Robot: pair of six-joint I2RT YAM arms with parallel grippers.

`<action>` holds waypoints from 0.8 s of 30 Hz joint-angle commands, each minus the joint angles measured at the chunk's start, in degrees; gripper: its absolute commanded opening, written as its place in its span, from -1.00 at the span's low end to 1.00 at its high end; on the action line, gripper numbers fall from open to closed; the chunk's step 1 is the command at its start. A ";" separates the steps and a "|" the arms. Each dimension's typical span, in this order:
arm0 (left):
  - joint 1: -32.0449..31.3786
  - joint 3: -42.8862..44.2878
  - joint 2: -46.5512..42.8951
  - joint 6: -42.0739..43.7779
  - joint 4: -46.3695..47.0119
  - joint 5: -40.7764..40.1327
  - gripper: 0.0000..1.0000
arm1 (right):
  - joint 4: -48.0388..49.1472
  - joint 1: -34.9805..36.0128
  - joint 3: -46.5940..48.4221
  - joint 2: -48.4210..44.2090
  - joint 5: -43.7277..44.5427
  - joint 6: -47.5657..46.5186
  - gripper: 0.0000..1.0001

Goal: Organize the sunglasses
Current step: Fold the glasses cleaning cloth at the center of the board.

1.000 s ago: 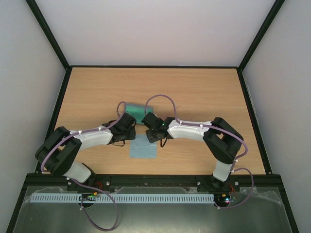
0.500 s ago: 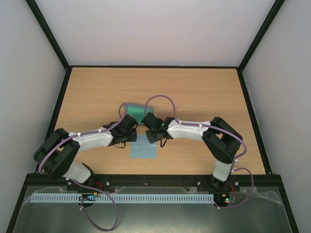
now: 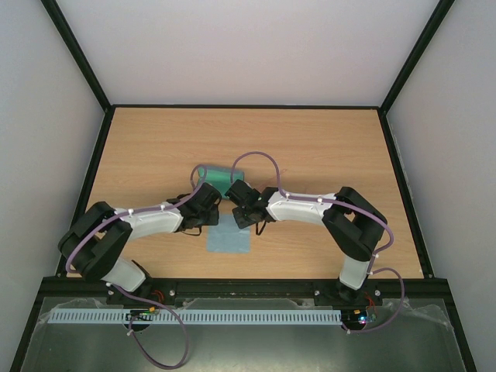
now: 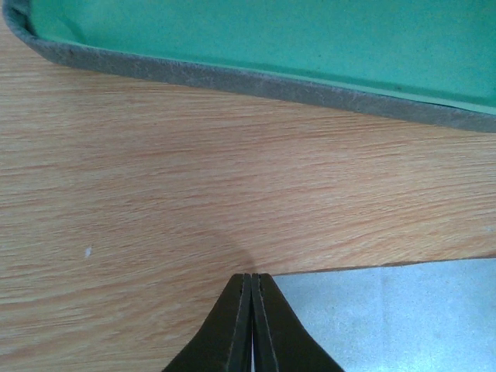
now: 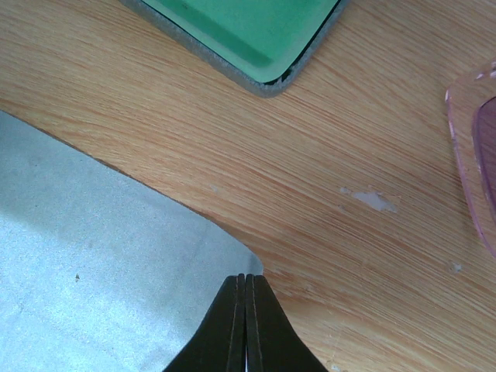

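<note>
The sunglasses show only in the right wrist view, as a pink translucent frame edge (image 5: 470, 147) lying on the wood at the right; in the top view the right arm hides them. The open case, blue-grey with a green lining (image 3: 216, 177), lies behind both grippers. The light blue cloth (image 3: 229, 239) lies flat in front of them. My left gripper (image 4: 252, 277) is shut, with its tips at the cloth's far left corner (image 4: 387, 310). My right gripper (image 5: 246, 277) is shut, with its tips at the cloth's far right corner (image 5: 93, 256). I cannot tell whether either gripper pinches the cloth.
The case rim (image 4: 232, 77) runs across the top of the left wrist view, and one corner of the case (image 5: 267, 81) shows in the right wrist view. Both arms meet near the table's middle (image 3: 225, 203). Black frame rails border the wooden table (image 3: 325, 139).
My left gripper has shifted slightly right and nearer, toward the cloth's far left corner. The right arm, cloth and case have not visibly moved.
</note>
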 commanded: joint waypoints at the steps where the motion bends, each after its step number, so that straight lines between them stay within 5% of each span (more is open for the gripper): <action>1: -0.29 0.19 -0.51 0.40 -2.00 0.50 -0.95 | -1.51 -0.16 -0.33 -0.45 0.46 -0.32 -0.97; 24: -0.29 -4.03 -11.45 -0.88 -3.52 0.91 -0.95 | -0.93 0.67 -3.60 -7.27 -1.98 0.54 -0.97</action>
